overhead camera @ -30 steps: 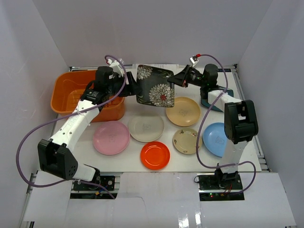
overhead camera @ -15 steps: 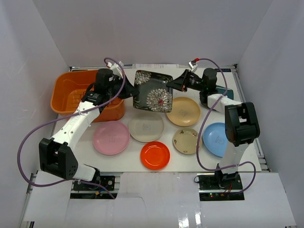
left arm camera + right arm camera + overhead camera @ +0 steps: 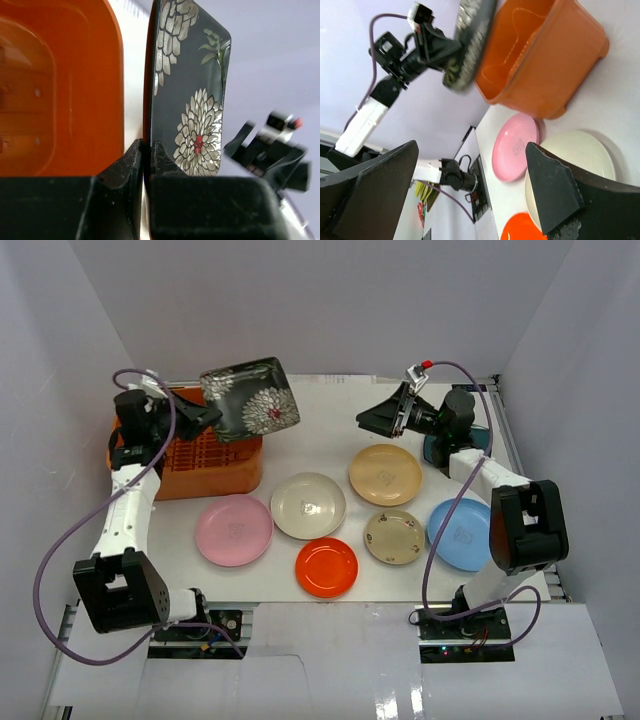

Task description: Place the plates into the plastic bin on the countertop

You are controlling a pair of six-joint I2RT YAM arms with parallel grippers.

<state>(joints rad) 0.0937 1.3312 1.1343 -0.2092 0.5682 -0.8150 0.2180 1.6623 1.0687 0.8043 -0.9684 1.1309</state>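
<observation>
Plate [image 3: 249,398]: square, glossy, black floral

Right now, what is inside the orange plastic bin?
Only its bare slotted floor shows; I see no plate in the orange bin. The left arm covers its left end, and the black floral plate, held in the left jaws, hides the far right corner.

The white countertop [image 3: 330,425] carries an orange bin [image 3: 210,478] at upper left, with a pink plate [image 3: 234,530] below it. A cream plate [image 3: 308,505] and a tan plate [image 3: 385,474] lie at centre, and a red plate [image 3: 326,567] at lower centre. A patterned plate [image 3: 394,536] and a blue plate [image 3: 460,533] lie at lower right. A teal plate [image 3: 430,450], mostly hidden, is at upper right.
</observation>
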